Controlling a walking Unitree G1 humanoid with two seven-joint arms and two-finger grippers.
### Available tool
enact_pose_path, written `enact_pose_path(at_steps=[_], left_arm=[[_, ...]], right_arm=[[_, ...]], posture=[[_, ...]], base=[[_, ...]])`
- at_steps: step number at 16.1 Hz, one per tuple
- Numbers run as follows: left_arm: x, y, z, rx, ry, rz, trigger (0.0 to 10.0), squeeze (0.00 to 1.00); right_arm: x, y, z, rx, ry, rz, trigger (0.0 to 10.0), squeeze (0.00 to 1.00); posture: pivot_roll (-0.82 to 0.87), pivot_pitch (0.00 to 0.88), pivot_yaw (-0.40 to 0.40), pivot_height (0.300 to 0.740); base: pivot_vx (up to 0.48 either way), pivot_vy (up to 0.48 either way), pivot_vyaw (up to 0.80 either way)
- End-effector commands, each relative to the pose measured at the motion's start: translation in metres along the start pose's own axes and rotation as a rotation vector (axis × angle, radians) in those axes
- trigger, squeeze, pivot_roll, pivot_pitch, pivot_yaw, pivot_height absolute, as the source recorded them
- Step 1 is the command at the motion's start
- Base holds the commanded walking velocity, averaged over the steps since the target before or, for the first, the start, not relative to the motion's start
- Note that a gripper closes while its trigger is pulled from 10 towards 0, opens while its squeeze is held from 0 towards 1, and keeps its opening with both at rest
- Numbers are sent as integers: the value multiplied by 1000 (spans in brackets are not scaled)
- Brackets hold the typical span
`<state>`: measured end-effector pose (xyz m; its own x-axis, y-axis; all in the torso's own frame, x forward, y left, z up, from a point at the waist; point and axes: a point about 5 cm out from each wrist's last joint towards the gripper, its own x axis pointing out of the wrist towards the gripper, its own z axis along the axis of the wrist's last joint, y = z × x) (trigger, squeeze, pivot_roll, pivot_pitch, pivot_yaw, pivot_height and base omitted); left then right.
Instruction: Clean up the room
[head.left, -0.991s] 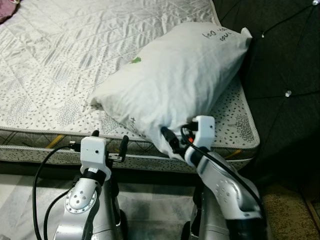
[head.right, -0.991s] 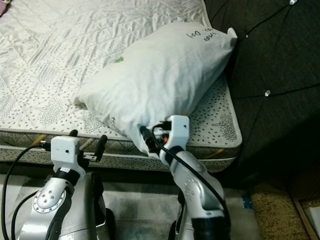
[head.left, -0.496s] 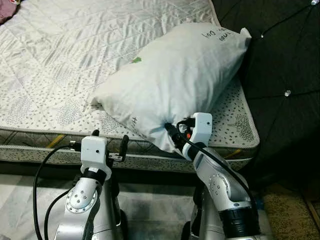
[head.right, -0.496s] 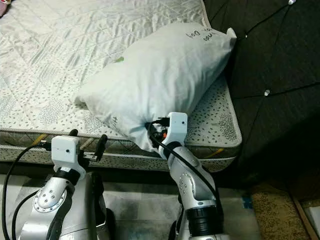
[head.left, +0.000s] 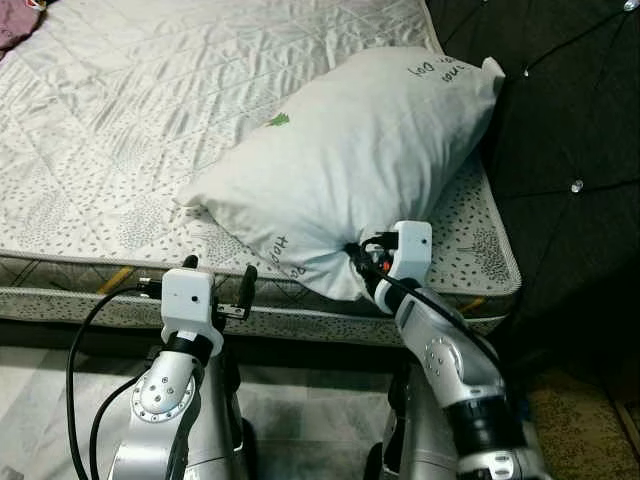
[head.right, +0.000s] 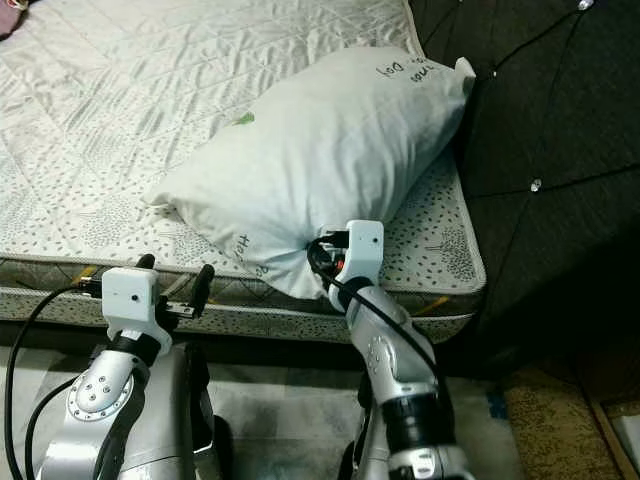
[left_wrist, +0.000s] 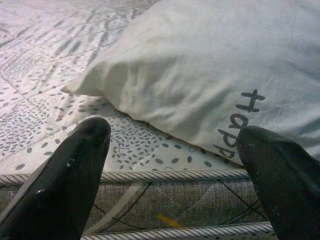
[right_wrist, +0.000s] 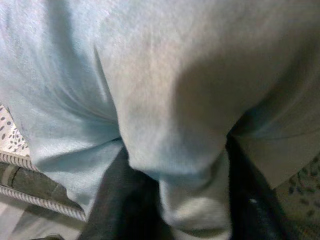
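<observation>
The pillow (head.left: 355, 165) lay slantwise at the mattress's (head.left: 120, 130) head-end corner, its far end propped against the dark headboard (head.left: 570, 120) and its near corner sagging to the front edge of the bed. The right gripper (head.left: 358, 262) was pressed into that near corner, and in the right wrist view a fold of the pillow's cloth bulged between the two black fingers (right_wrist: 120, 200), so the jaws appeared clenched on the fabric, though the tips themselves were buried and the bite could not be seen fully. Gripping a corner at the front edge made sense, since soft stuffing gives little else to pinch. The left gripper (head.left: 217, 291) hung just short of the front edge, its fingers (left_wrist: 75, 170) spread and grasping nothing, aimed toward the pillow's other low corner, probably waiting to support it.
</observation>
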<state>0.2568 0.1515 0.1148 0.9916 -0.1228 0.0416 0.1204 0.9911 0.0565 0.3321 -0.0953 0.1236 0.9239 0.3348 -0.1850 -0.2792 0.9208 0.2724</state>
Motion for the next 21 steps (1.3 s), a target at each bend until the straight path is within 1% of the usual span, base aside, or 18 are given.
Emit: enact_pose_path(at_steps=[1,2,4,6,7,9,10,11,13,14,15,17,19,20,21], left_arm=[[-1,-2,-6,-4,25,6,10000,0],[0,-2,-6,-5,23,5,10000,0],[6,-5,-2,-5,6,2,10000,0],[8,-3,-2,0,2,2,10000,0],[9,0,-1,0,-2,10,10000,0],[9,0,1,-1,-9,13,10000,0],[9,-1,1,-1,-9,13,10000,0],[9,-3,0,-3,-8,8,10000,0],[8,-4,-1,-3,-7,2,10000,0],[9,-5,0,-3,-9,-2,10000,0],[9,-5,0,-1,-8,-2,10000,0],[7,-3,0,2,-7,1,10000,0],[4,-3,-3,5,3,-1,10000,0],[2,-4,-6,9,10,-4,10000,0],[2,-5,-7,11,15,-8,10000,0]], right_arm=[[0,-25,12,-29,-47,-82,0,0],[2,-29,16,-42,-54,-89,0,0],[10,-48,37,-105,-101,-122,0,0],[15,-65,64,-136,-163,-157,0,0],[15,-83,90,-159,-218,-224,0,0],[9,-106,125,-197,-284,-318,0,0],[6,-111,133,-208,-301,-343,0,0],[-1,-122,147,-227,-330,-393,0,0],[-7,-132,160,-240,-356,-439,0,0],[-13,-140,167,-252,-370,-467,0,0],[-17,-145,168,-262,-370,-477,0,0],[-20,-151,155,-265,-351,-474,0,0],[-31,-164,118,-261,-322,-473,0,0],[-36,-167,101,-258,-307,-471,0,0],[-40,-166,86,-243,-299,-465,0,0]], posture=[[17,183,-54,515],[17,183,-54,515],[20,166,-49,515],[21,155,-47,515],[22,150,-47,515],[27,147,-45,515],[27,145,-43,515],[26,145,-41,515],[25,145,-38,515],[25,145,-38,515],[26,149,-36,515],[29,151,-38,515],[26,137,-40,515],[22,132,-38,515],[19,129,-36,515]], base=[[0,0,0],[0,0,0],[0,0,0],[0,0,0],[0,0,0],[0,0,0],[0,0,0],[0,0,0],[0,0,0],[0,0,0],[0,0,0],[0,0,0],[0,0,0],[0,0,0],[0,0,0]])
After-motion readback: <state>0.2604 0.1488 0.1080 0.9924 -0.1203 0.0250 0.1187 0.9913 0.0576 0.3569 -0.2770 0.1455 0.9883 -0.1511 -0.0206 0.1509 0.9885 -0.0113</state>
